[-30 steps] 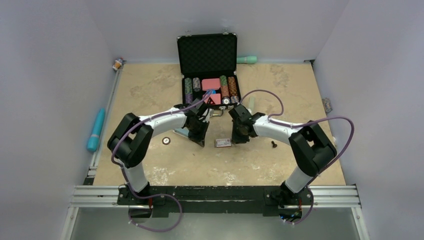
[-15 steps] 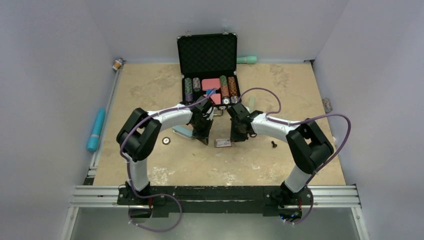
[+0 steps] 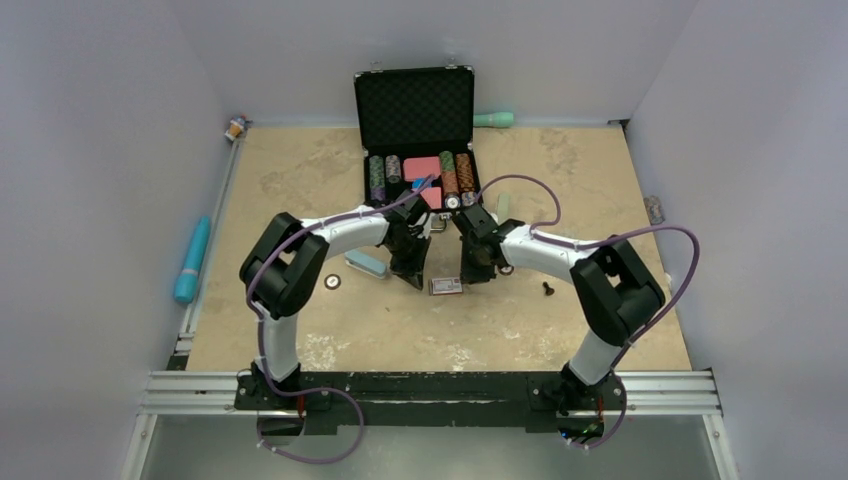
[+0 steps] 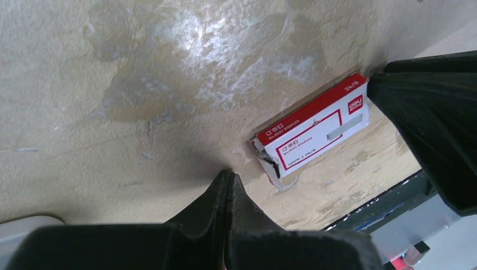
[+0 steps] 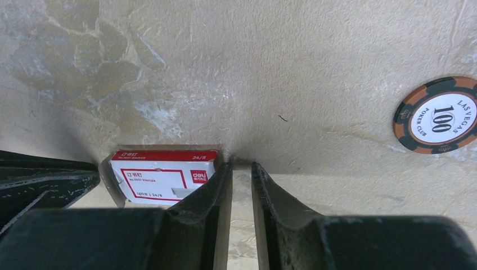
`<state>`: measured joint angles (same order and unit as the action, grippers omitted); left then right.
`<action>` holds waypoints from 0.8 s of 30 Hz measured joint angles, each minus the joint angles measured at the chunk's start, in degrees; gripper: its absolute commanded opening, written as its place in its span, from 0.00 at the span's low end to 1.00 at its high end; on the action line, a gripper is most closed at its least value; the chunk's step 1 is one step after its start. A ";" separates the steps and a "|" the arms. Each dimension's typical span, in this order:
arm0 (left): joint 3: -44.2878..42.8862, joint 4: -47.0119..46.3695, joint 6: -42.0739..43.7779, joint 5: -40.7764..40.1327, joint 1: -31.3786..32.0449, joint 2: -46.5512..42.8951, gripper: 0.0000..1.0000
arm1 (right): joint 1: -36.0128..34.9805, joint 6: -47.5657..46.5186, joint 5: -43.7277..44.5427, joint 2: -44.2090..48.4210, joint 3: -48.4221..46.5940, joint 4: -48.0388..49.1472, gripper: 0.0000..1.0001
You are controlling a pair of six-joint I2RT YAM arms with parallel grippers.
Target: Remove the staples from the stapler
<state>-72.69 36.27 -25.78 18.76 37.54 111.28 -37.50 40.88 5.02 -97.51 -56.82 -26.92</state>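
A red and white staple box [image 3: 446,286] lies on the tan table between my two grippers. Loose staples do not show in any view. The pale blue stapler [image 3: 365,263] lies flat just left of my left gripper [image 3: 410,276]. In the left wrist view that gripper [image 4: 228,174] is shut with nothing in it, its tips on the table beside the box's [image 4: 315,132] torn end. My right gripper [image 5: 241,166] stands slightly open and empty, tips down at the other end of the box [image 5: 160,174].
An open black case [image 3: 415,110] with chip stacks stands behind the grippers. A poker chip [image 3: 332,281] lies left of the stapler, and one [image 5: 436,115] shows in the right wrist view. A small black screw [image 3: 547,289] lies to the right. A teal cylinder [image 3: 192,258] rests at the left edge.
My left arm has swung right, bringing its shut gripper closer to the box and uncovering the stapler. The right gripper has barely moved.
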 measured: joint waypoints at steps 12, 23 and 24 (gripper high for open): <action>-1.16 -0.50 -1.77 2.27 -0.02 1.40 0.00 | -1.40 -0.55 -0.57 -4.09 -4.87 -0.50 0.21; -0.92 -0.42 -3.02 2.47 -0.04 1.42 0.00 | -1.95 -1.31 -0.55 -5.09 -6.25 -1.07 0.21; -0.92 -0.39 -3.06 2.47 -0.04 1.42 0.00 | -1.95 -1.33 -0.55 -5.09 -6.27 -1.09 0.21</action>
<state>-73.60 35.88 -28.84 21.23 37.50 112.71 -39.44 39.55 4.47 -102.61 -63.09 -28.01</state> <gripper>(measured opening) 0.010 0.207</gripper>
